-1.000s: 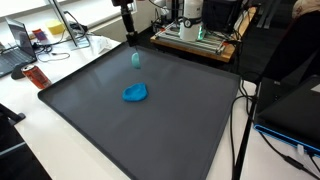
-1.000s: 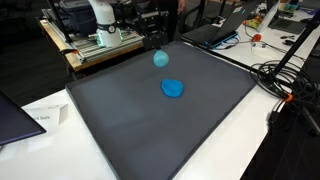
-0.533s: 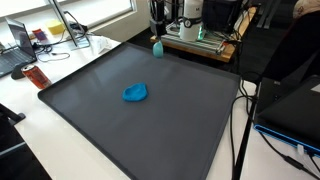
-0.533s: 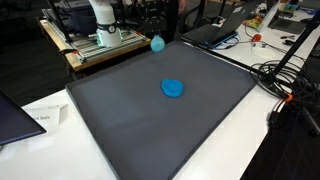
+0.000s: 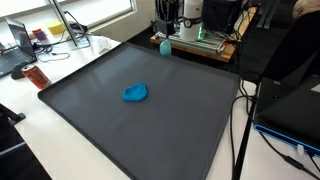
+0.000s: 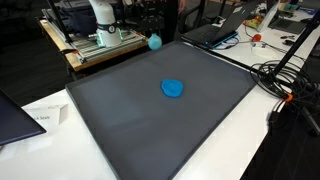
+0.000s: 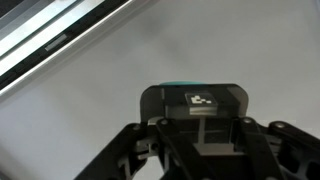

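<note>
My gripper (image 5: 164,32) is shut on a small teal object (image 5: 165,46), hanging just over the far edge of the dark grey mat (image 5: 150,135). From the opposite side the same teal object (image 6: 154,41) hangs below the gripper (image 6: 152,28) at the mat's (image 6: 140,135) back edge. In the wrist view the gripper (image 7: 195,104) fills the lower half with its jaws partly open, and only a sliver of the teal object (image 7: 190,85) shows past them. A flat blue lump (image 5: 135,92) lies alone near the mat's middle, also seen in the other exterior view (image 6: 173,88).
A wooden platform with equipment (image 5: 200,42) stands right behind the mat's far edge. A red can (image 5: 36,75) and a laptop (image 5: 16,42) are on the white table beside the mat. Cables (image 6: 285,80) run past one side, and a paper slip (image 6: 45,115) lies on another.
The gripper has carried the teal object from above the mat's far part to its back edge, near the wooden platform. The blue lump has not moved.
</note>
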Motion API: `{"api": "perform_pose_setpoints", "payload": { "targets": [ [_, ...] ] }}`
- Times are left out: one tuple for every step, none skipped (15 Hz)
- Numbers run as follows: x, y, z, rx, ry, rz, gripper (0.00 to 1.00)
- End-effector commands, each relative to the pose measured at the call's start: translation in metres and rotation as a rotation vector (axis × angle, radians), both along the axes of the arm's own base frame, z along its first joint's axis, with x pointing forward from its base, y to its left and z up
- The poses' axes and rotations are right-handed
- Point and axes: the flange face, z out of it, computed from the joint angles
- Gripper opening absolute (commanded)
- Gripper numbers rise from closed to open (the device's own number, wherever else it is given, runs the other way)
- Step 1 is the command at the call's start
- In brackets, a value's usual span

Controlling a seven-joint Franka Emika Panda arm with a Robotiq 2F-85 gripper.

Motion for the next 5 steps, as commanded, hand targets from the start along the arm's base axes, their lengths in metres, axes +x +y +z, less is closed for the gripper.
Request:
{"api": "perform_pose_setpoints", "payload": {
  "targets": [
    [-0.0022,-0.0032,0.002,0.004,0.004,0.064,0.22],
    [-0.002,-0.0037,0.0017,0.006,0.004,0.075,0.22],
    [-0.0025,-0.0045,0.0005,0.01,0.006,0.086,0.22],
    [-0.0013,-0.0053,0.001,0.011,0.003,0.096,0.22],
    [-0.0013,-0.006,0.0005,0.011,0.002,0.119,0.22]
  ]
}}
